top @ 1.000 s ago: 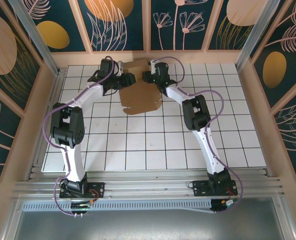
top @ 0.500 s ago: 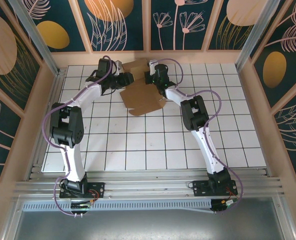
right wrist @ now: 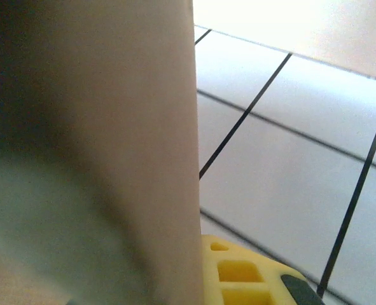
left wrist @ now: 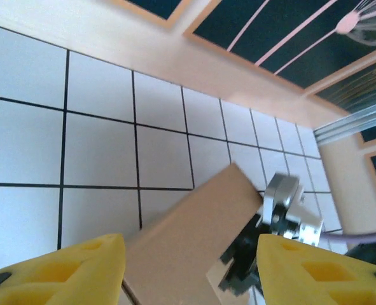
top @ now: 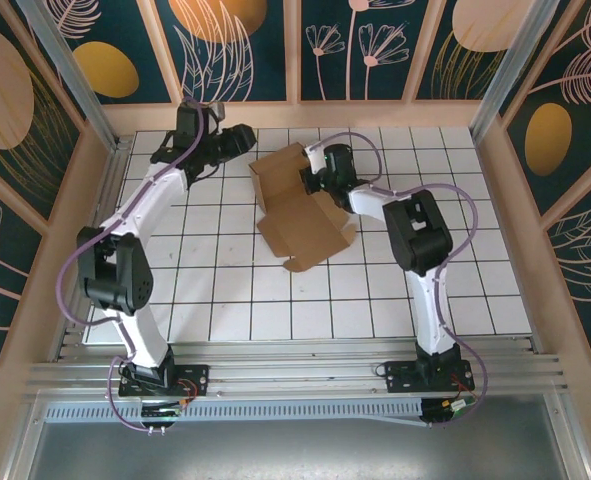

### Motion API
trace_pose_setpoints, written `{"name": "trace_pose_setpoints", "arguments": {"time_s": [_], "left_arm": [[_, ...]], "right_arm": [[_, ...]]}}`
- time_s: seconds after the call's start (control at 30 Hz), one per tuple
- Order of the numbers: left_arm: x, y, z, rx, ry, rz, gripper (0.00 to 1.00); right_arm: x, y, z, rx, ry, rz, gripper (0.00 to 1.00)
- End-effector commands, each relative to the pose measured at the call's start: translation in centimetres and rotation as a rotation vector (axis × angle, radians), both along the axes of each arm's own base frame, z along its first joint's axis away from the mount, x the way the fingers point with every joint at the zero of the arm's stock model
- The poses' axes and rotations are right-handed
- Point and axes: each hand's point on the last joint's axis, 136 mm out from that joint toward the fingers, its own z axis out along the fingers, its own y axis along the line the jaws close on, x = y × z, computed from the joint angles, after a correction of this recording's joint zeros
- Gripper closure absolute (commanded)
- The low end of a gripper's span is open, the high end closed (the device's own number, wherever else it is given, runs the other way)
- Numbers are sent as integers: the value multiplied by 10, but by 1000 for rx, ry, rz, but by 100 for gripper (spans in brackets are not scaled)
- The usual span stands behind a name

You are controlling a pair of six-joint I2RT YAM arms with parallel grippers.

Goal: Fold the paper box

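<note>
The paper box (top: 310,225) is a brown die-cut cardboard sheet lying partly folded at the table's far middle, with one panel (top: 278,172) standing up. My right gripper (top: 313,181) is shut on the sheet's right edge. In the right wrist view the cardboard (right wrist: 92,127) presses against my yellow finger (right wrist: 245,273). My left gripper (top: 242,139) hovers open to the far left of the box, apart from it. In the left wrist view its yellow fingers (left wrist: 67,270) frame the raised panel (left wrist: 194,235) lying further off, with the right gripper (left wrist: 283,206) beyond it.
The white gridded tabletop (top: 225,290) stretches toward the arm bases. A wooden rim (top: 375,113) and patterned back wall stand close behind both grippers. Side walls (top: 65,250) box in the table at left and right.
My right gripper shut on the cardboard and dragged it nearer and to the right, turning it. My left gripper pulled back toward the far left.
</note>
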Motion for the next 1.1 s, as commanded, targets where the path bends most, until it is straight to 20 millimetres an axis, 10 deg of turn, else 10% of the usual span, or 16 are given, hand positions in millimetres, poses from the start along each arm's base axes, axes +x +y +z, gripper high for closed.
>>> {"name": "trace_pose_setpoints", "arguments": {"time_s": [0.0,0.23,0.6,1.07], "left_arm": [[-24,21,2,-120,76,156,41],[-83,15,-47,-464,234,248,34],[-91,-28,-65,-529,314,189,30],[-122,-3,-110,-425,412,332,38]], "right_arm": [[-19,5,31,66,-78,41,100],[-38,2,18,73,-110,21,100],[-64,4,22,4,-286,23,98],[-64,6,15,-28,-268,33,91]]}}
